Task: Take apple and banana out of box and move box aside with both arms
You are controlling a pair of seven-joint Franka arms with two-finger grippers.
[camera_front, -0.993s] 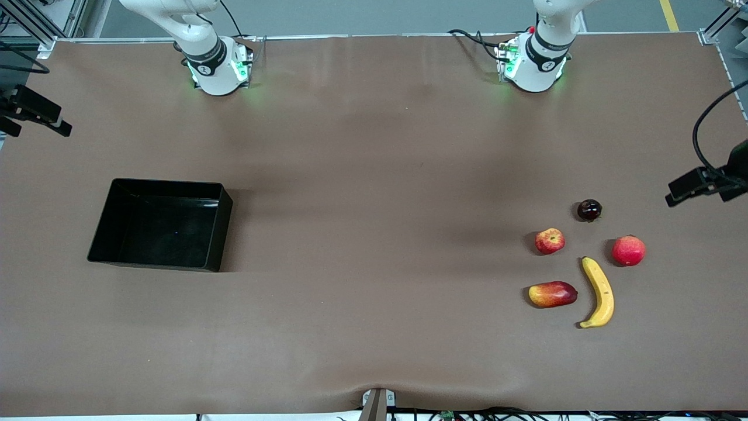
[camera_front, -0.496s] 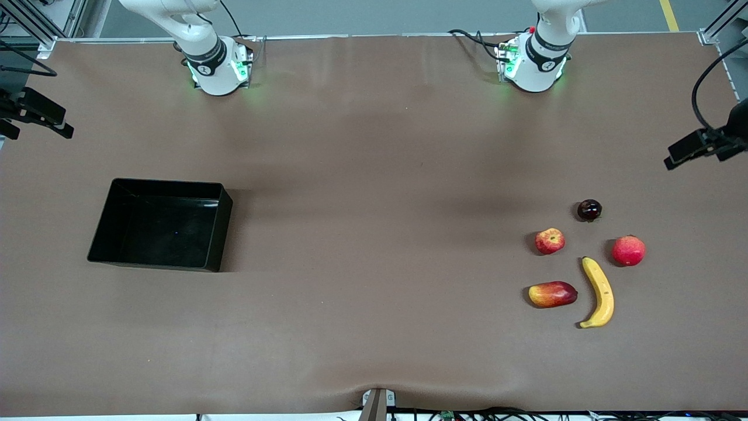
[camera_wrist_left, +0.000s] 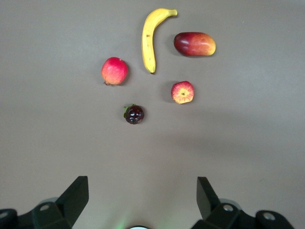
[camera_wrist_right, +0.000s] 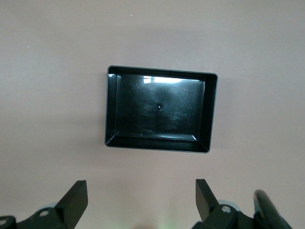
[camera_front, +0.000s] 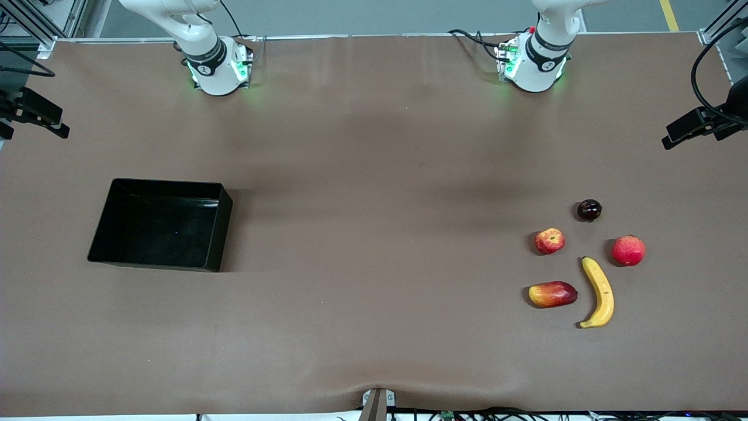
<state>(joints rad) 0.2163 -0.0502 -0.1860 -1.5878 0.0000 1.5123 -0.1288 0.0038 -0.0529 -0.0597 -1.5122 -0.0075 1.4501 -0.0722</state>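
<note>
The yellow banana point(camera_front: 601, 291) and the small red apple with yellow streaks point(camera_front: 550, 241) lie on the table toward the left arm's end. Both also show in the left wrist view, the banana point(camera_wrist_left: 150, 40) and the apple point(camera_wrist_left: 182, 92). The black tray point(camera_front: 221, 234) sits empty toward the right arm's end. My left gripper point(camera_wrist_left: 142, 186) is open and empty, high over the bare table between its base and the fruits. My right gripper point(camera_wrist_right: 140, 187) is open and empty, high over the table, with the tray point(camera_wrist_right: 208, 114) in its view.
An oblong red-and-yellow fruit point(camera_front: 552, 294) lies beside the banana. A larger pinkish-red round fruit point(camera_front: 629, 250) and a small dark round fruit point(camera_front: 589, 210) lie close by. Brown cloth covers the table. Black parts of the arms' hands show at both side edges of the front view.
The black hand part at the left arm's edge of the front view has moved toward the bases. The one at the right arm's edge shifted slightly. Fruits and tray have not moved.
</note>
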